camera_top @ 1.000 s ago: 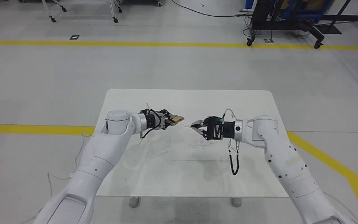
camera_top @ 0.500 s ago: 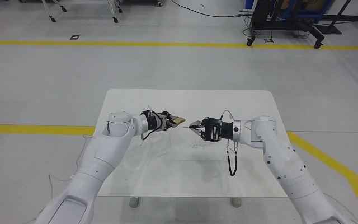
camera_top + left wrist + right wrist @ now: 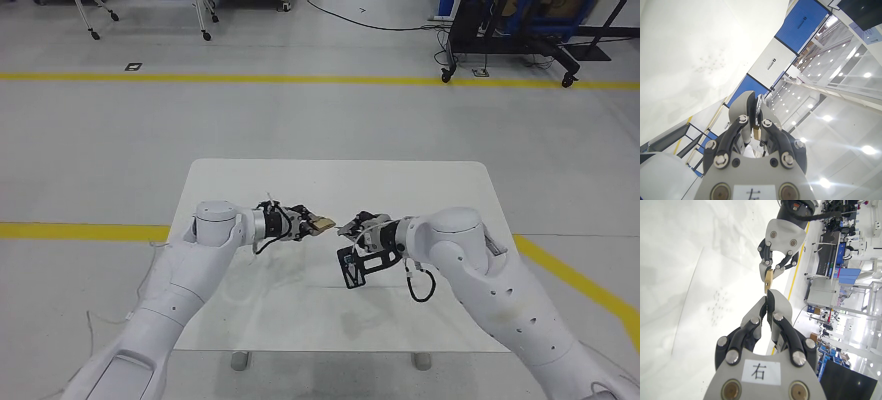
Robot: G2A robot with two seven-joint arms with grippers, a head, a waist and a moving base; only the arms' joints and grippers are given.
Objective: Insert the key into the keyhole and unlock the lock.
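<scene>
- The left gripper's (image 3: 770,273) grey fingers (image 3: 763,269) pinch the upper end of a small rectangular brass padlock (image 3: 768,280).
- The padlock's free end, with the keyhole (image 3: 767,282), points at the right gripper (image 3: 769,298).
- The right gripper's fingers (image 3: 780,308) are pressed together, dark ribbed pads face to face. Their tips are just short of the padlock's free end. A key sits between the pads.
- In the left wrist view, a sliver of brass (image 3: 757,133) and a silver metal part (image 3: 759,104) lie clamped between that gripper's fingers.
- From above, the brass padlock (image 3: 319,224) hangs in the air between the two grippers, over the middle of the white rectangular table (image 3: 450,190).
- The tabletop carries a patch of small dark specks (image 3: 717,306).
- A black cable (image 3: 415,285) loops off the right arm.
- A yellow line (image 3: 100,76) crosses the grey floor beyond the table.
</scene>
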